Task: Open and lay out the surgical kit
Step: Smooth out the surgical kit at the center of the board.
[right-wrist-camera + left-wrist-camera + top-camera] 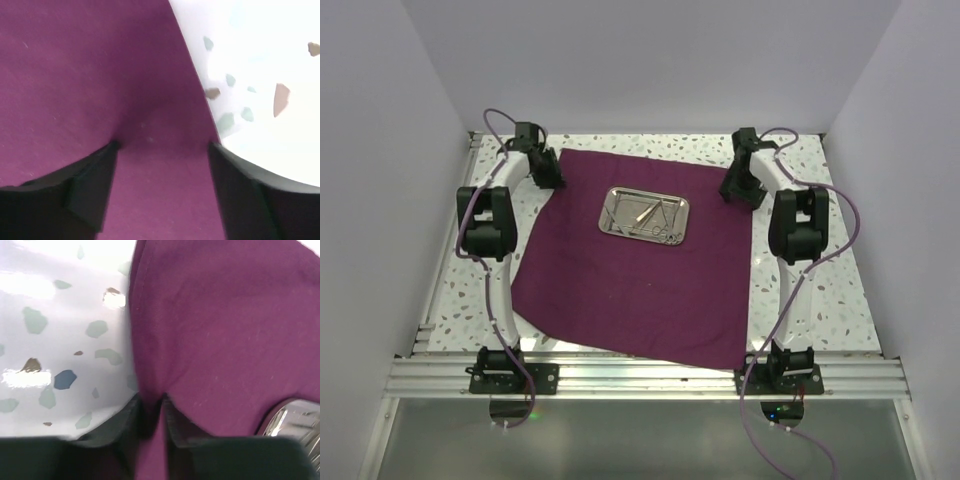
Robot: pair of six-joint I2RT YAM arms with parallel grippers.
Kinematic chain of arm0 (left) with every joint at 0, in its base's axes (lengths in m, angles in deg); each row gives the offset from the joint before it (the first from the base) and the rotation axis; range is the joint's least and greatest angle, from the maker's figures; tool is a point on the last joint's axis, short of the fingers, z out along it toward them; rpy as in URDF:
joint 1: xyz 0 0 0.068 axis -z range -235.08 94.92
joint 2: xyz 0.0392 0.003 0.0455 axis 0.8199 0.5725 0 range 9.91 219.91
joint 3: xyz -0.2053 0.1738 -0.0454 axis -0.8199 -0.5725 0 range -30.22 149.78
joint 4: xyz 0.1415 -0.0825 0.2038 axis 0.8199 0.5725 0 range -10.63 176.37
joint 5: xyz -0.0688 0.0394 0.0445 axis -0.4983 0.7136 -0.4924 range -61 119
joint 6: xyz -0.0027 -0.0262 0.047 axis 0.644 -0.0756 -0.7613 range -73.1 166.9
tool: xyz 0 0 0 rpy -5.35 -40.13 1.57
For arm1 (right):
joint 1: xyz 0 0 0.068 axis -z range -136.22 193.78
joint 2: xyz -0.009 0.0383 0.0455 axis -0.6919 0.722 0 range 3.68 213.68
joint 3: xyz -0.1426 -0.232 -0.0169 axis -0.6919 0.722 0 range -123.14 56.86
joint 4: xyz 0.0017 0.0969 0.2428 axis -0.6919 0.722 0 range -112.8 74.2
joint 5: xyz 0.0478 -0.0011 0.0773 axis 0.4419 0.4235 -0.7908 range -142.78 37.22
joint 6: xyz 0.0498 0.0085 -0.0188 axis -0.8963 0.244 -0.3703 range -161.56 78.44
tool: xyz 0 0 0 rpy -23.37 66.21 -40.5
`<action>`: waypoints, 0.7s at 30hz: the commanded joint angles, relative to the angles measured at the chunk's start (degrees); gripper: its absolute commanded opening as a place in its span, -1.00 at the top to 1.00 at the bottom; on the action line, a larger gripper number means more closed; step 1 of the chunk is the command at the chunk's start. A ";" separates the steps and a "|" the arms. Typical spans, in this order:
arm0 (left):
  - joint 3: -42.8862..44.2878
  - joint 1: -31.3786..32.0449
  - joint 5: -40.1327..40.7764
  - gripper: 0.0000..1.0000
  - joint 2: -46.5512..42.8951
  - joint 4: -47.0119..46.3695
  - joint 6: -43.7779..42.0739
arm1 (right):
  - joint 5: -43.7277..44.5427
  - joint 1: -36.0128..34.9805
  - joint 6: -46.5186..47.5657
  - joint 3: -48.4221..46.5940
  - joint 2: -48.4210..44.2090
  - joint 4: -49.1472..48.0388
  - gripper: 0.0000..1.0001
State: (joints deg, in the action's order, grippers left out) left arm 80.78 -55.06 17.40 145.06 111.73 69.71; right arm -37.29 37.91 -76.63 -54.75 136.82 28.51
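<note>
left gripper (152,405) pinches a fold of the plum cloth (640,290), right gripper (164,146) gapes over its far-right edge; cloth lies spread flat, steel tray (604,222) at its middle, instruments (645,215) apparently not yet laid out.

Splayed right end effector (163,145), purple cloth (90,75) beneath, speckled table (265,85)

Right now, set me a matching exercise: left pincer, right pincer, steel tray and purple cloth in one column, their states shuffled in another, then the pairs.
Things:
1. left pincer
2. right pincer
3. steel tray
4. purple cloth

States:
A. open, by the cloth's edge
B. spread on the speckled table
C. shut on a pinch of the cloth's edge
D. holding thin silver instruments

Pairs: 1-C, 2-A, 3-D, 4-B.
</note>
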 commanded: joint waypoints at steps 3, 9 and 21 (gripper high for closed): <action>0.97 0.16 -4.86 0.97 2.13 -0.55 1.97 | -3.35 2.62 -1.23 -4.66 8.18 1.07 0.47; 1.68 -0.01 8.57 1.00 -0.15 5.16 4.44 | -8.62 2.79 -2.63 -15.73 16.00 2.04 1.00; 5.37 -5.90 11.96 1.00 -1.65 6.93 4.96 | -13.55 2.88 -4.14 -24.80 18.93 0.81 0.36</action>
State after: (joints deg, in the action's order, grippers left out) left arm 82.66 -57.75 23.50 145.11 118.17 75.63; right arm -52.68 39.77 -81.55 -82.12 153.34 28.69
